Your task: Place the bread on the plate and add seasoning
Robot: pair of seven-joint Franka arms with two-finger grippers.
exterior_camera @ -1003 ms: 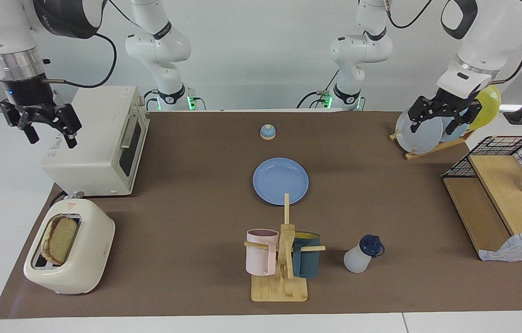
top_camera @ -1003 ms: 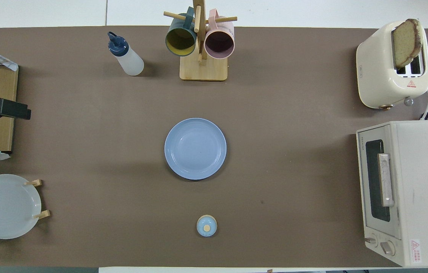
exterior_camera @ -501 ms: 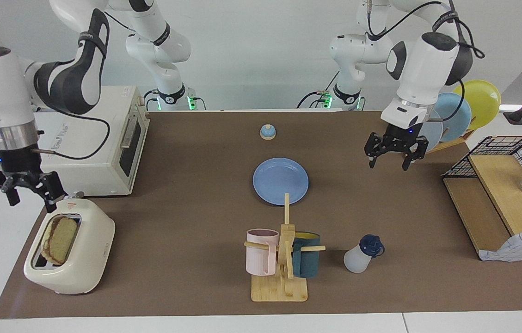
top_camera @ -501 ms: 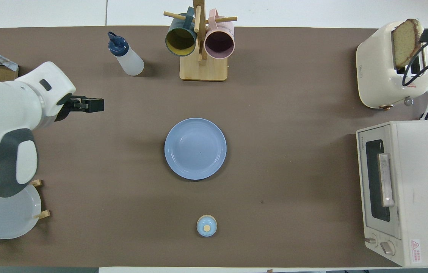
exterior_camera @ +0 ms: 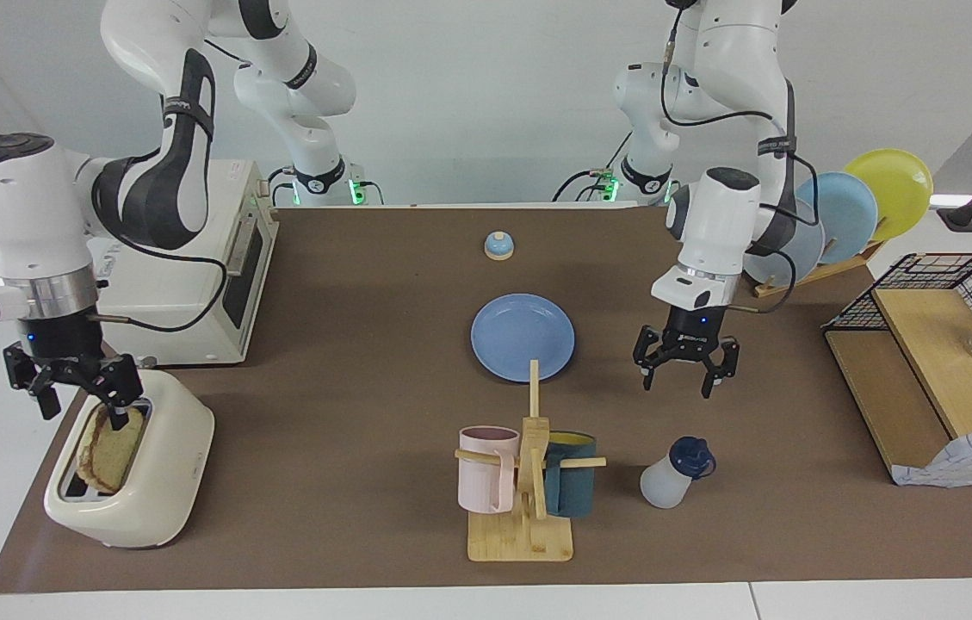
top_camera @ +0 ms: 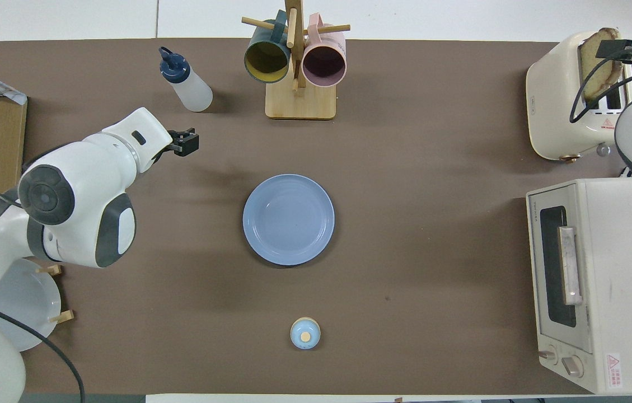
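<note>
- Facing view, item one: the bread (exterior_camera: 111, 448) stands on edge in a slot of the cream toaster (exterior_camera: 160, 482), top half proud of the slot, which gives you a free edge to pinch. It sits at the right arm's end of the tabletop (exterior_camera: 348, 344), farther from the robots than the toaster oven (exterior_camera: 193, 258).
- Item two: the right gripper (exterior_camera: 77, 405) hangs tilted over the bread, fingers (exterior_camera: 118, 419) released and set either side of the slice's top. You can read this as the approach to a pinch; no contact is certain yet.
- Item three: the plate (exterior_camera: 523, 336) lies flat and bare at mid-tabletop, between the bell (exterior_camera: 498, 246) and the mug rack (exterior_camera: 529, 482). Your bread has a clear landing there.
- Item four: the seasoning (exterior_camera: 673, 474) stands just beside the mug rack, toward the left arm's end, cap leaning toward that end. Nothing grips it.
- Item five: the left gripper (exterior_camera: 682, 379) hovers over bare tabletop between the plate and the seasoning, fingers spread wide, pointing down. You may judge it staged to take the bottle once the bread is down.
- Overhead view: the left gripper (top_camera: 184, 143) shows short of the seasoning (top_camera: 187, 84), not over it.
- Caution for you: the slice is thin and crumbly, so a hard pinch could break it.
</note>
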